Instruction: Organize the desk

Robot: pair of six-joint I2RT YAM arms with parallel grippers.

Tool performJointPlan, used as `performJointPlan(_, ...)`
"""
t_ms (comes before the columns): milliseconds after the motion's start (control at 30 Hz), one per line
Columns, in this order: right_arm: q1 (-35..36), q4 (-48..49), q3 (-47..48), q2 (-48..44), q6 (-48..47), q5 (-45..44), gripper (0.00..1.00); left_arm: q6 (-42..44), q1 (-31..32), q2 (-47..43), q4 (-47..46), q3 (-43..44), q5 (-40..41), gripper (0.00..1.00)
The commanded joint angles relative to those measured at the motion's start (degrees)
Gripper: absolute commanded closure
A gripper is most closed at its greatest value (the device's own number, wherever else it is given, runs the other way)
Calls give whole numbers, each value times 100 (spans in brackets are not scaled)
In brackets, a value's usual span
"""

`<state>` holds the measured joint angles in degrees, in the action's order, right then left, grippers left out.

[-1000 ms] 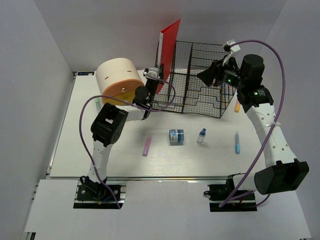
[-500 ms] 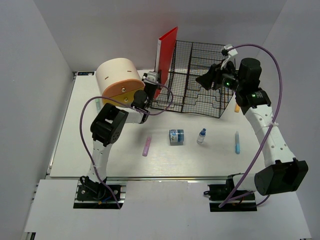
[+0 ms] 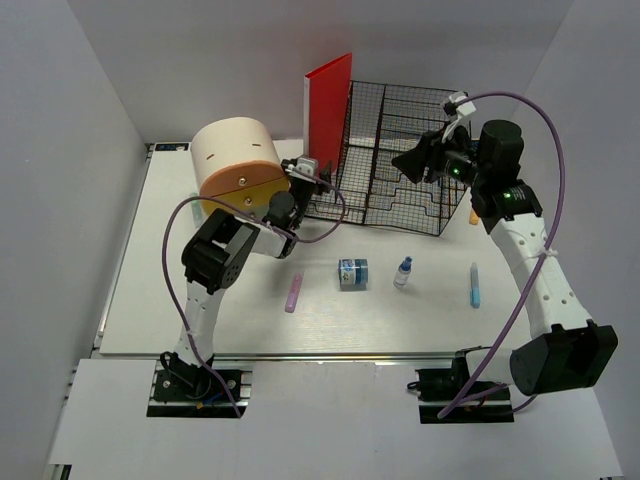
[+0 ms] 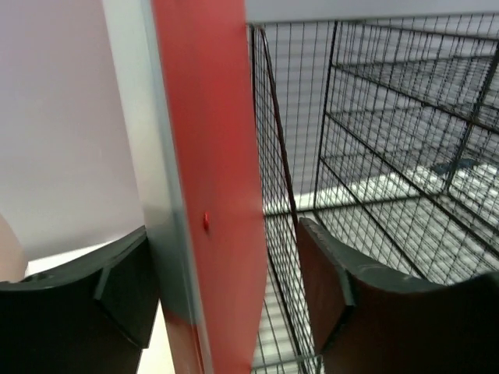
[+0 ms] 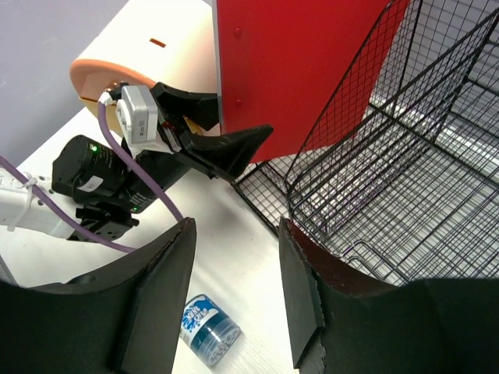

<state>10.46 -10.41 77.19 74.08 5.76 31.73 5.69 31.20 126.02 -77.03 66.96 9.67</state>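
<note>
Straddling the upright red folder (image 3: 328, 110) at the left end of the basket (image 3: 400, 215), the left claw (image 4: 224, 234) has its jaws spread, a gap on one side, clamping nothing. The right claw (image 5: 235, 230) hangs above the basket, partly open and empty. Under everything lies the white desk (image 3: 200, 320), a jar (image 3: 352, 273) and a bottle (image 3: 403, 271) on its near middle.
</note>
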Motion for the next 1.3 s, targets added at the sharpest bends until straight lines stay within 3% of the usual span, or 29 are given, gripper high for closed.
performJointPlan(0,-44,286,-55,-201,-22,62,47,-59,9,-516,-1376,-165,53,22)
performJointPlan(367,-70,312,-151,-307,-40,88,47,-51,9,-1210,512,395,-9,16)
performJointPlan(567,-88,338,-187,-342,-40,106,47,-279,-43,-1404,2392,1266,-158,16)
performJointPlan(700,-141,330,-213,-395,-49,115,47,-429,-97,-1649,4278,1977,-404,14)
performJointPlan(900,-167,382,-257,-412,-31,211,47,-429,-97,-1520,6072,2935,-150,12)
performJointPlan(1033,-176,400,-292,-456,-13,203,47,-394,-149,-957,7359,4514,-97,17)
performJointPlan(1133,-220,400,-310,-491,-22,211,47,-472,-211,-641,8036,5167,-115,21)
performJointPlan(1267,-246,417,-336,-500,-5,246,47,-499,-211,-569,8432,5406,-167,29)
